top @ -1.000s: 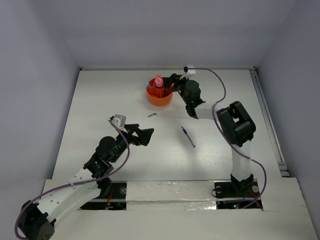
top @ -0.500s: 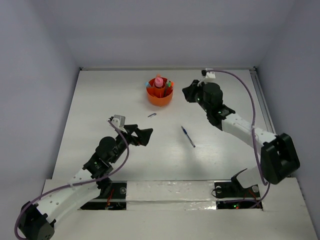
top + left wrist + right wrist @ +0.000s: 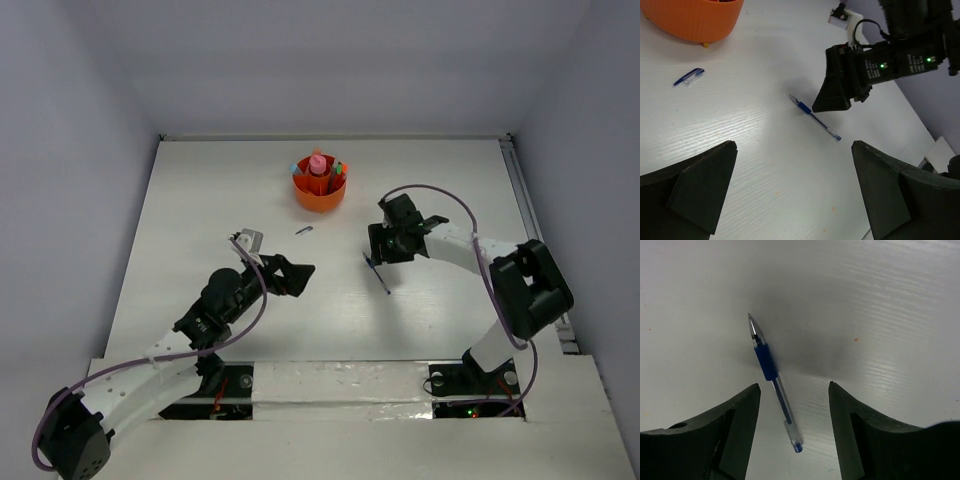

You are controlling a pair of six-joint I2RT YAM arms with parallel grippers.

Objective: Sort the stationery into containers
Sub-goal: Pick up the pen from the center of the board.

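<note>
A blue pen (image 3: 382,279) lies on the white table; it also shows in the left wrist view (image 3: 816,119) and the right wrist view (image 3: 772,377). My right gripper (image 3: 377,256) is open and low over it, and the pen's rear half lies between the fingers (image 3: 735,430), nearer the left one. My right gripper also shows in the left wrist view (image 3: 837,97). The orange cup (image 3: 320,195) at the back holds a pink bottle-like piece (image 3: 317,164) and several markers. A small blue piece (image 3: 304,230) lies in front of the cup. My left gripper (image 3: 297,272) is open and empty above the table.
The cup's wall (image 3: 695,20) and the small blue piece (image 3: 689,77) show at the top left of the left wrist view. White walls close the table at the back and sides. A rail (image 3: 535,240) runs along the right edge.
My right arm has swung from the cup back toward me and come down over the blue pen. My left gripper has shifted slightly forward and right.
</note>
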